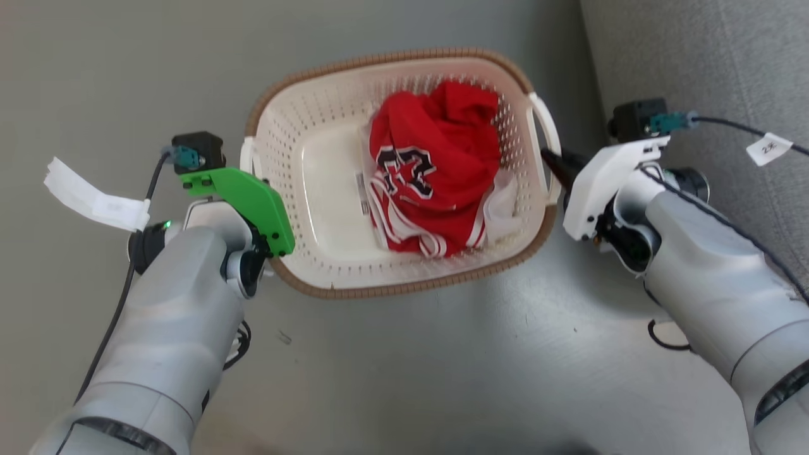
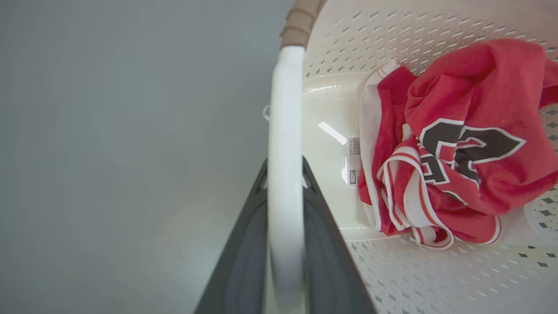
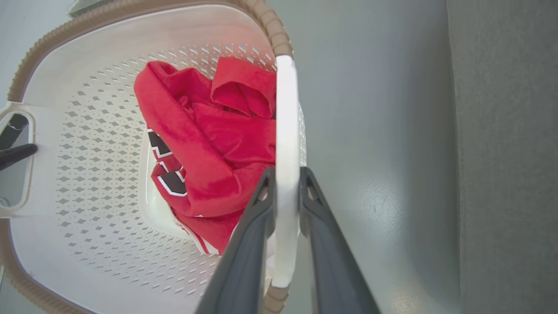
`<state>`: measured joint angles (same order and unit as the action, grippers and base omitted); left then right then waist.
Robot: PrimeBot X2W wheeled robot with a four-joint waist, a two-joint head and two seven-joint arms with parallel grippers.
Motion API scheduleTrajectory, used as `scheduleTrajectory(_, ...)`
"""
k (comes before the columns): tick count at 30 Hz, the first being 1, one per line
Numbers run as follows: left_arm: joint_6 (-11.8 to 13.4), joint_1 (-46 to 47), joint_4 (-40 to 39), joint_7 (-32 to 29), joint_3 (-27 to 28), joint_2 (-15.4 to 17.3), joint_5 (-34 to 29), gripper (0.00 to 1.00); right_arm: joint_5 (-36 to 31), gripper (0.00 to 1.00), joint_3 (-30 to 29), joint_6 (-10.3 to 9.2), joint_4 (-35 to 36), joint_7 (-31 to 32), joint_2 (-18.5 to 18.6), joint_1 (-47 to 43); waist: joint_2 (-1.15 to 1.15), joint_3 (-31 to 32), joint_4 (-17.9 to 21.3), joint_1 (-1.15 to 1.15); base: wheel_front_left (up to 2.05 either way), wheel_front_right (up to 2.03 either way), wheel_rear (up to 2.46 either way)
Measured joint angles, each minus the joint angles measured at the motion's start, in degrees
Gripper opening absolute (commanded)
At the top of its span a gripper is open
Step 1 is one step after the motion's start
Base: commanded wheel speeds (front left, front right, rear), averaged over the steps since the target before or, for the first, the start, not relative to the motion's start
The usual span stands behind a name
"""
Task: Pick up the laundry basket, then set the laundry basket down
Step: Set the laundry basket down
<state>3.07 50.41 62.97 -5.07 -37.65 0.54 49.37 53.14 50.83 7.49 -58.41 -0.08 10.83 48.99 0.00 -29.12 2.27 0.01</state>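
The laundry basket (image 1: 379,292) held at both handles, between the two arms.
It's over the grey floor (image 1: 442,366), a crumpled red jersey (image 1: 436,164) inside; whether it's lifted, I can't tell. The left gripper (image 2: 285,168) is clamped on the left handle (image 2: 285,109), the right gripper (image 3: 287,174) on the right handle (image 3: 287,109).

laundry basket (image 1: 284,148): glossy cream plastic, brown woven-look rim | jersey (image 1: 442,145): matt red cloth | floor (image 1: 442,366): smooth grey, faint sheen
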Motion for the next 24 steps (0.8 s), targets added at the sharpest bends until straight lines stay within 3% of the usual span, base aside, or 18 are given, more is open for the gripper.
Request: scheduleTrajectory(24,2.0,7.2,1.1,12.1,-0.9,-0.5,-3.7,0.00,-3.9,0.00,1.2,0.01,-1.8,-11.3,0.2,7.1,0.00,-13.7,-0.1,0.00,0.00,0.00,0.00)
